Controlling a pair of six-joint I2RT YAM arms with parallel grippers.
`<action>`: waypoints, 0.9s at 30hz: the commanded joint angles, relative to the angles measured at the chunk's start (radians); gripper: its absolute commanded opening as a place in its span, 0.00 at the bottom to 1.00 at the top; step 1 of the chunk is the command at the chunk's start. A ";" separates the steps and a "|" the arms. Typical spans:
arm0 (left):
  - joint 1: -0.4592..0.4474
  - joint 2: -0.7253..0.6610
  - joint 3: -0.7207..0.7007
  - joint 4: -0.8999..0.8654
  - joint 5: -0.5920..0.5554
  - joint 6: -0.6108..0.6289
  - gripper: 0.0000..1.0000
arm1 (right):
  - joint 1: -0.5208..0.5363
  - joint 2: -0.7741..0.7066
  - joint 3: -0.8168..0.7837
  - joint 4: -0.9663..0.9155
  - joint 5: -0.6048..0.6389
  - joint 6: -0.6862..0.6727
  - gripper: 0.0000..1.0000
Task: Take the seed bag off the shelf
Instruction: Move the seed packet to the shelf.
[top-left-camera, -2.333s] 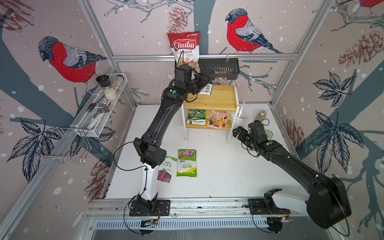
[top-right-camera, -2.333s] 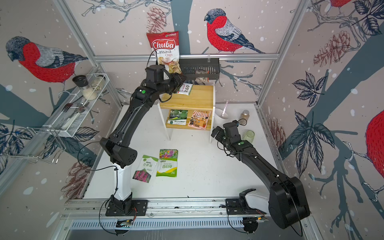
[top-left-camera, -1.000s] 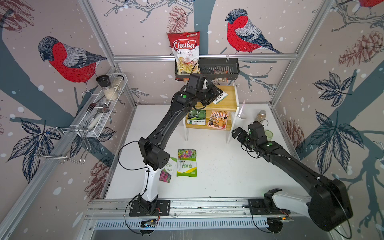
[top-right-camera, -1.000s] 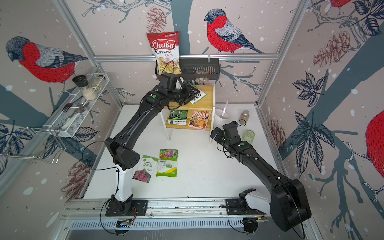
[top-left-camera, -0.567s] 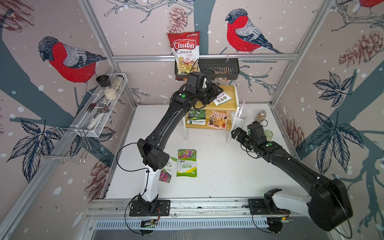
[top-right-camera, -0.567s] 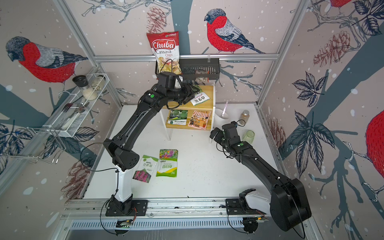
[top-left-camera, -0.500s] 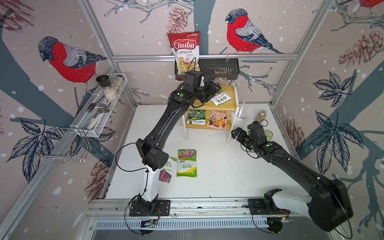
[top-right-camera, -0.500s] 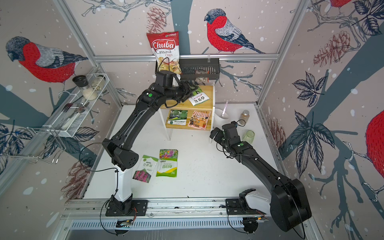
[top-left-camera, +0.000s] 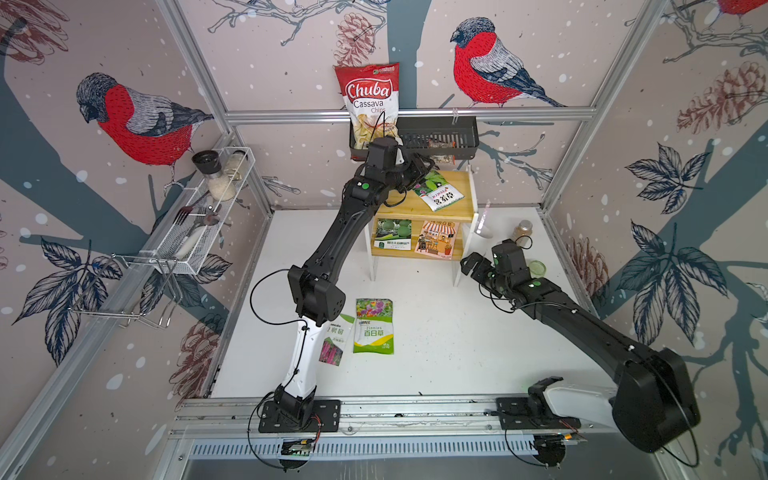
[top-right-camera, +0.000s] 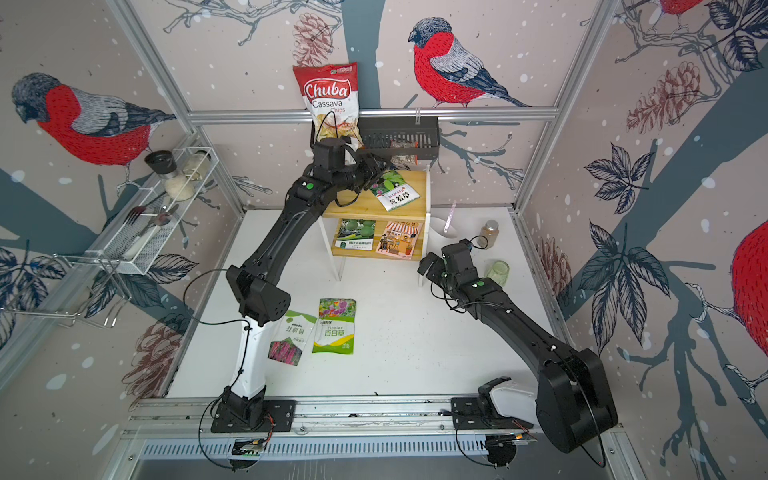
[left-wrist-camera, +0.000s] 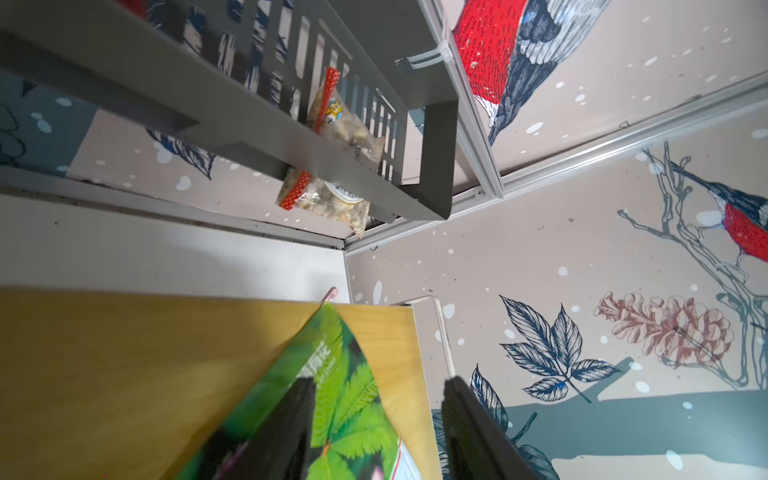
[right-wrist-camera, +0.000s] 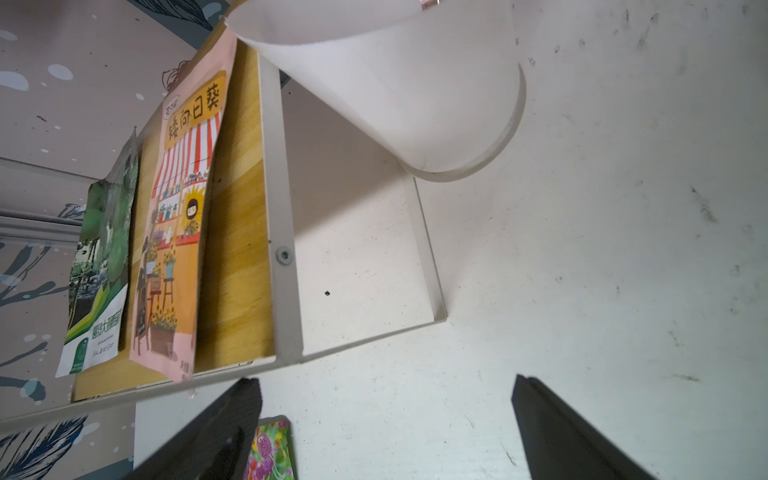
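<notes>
Left gripper (left-wrist-camera: 379, 380) is up at the far side over the shelf's (top-left-camera: 415, 211) top board. Its jaws are roughly half open with nothing pinched: one finger shows over the green-leaf seed bag (top-left-camera: 441, 192), the other off to its side. The bag lies skewed on the top board, so this looks like the grasp step. Next it needs to catch an edge of the bag and close. Right gripper (right-wrist-camera: 384, 380) hovers wide open and empty near the shelf's right leg.
</notes>
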 joint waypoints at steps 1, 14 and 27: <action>0.005 0.008 0.008 -0.031 -0.034 0.039 0.55 | 0.000 0.003 0.011 -0.011 0.001 -0.024 1.00; 0.018 -0.114 -0.120 -0.283 -0.116 0.034 0.55 | -0.012 0.047 0.030 -0.002 -0.033 -0.059 1.00; 0.000 -0.249 -0.202 -0.334 -0.118 0.057 0.55 | -0.021 -0.022 0.012 -0.032 -0.033 -0.073 1.00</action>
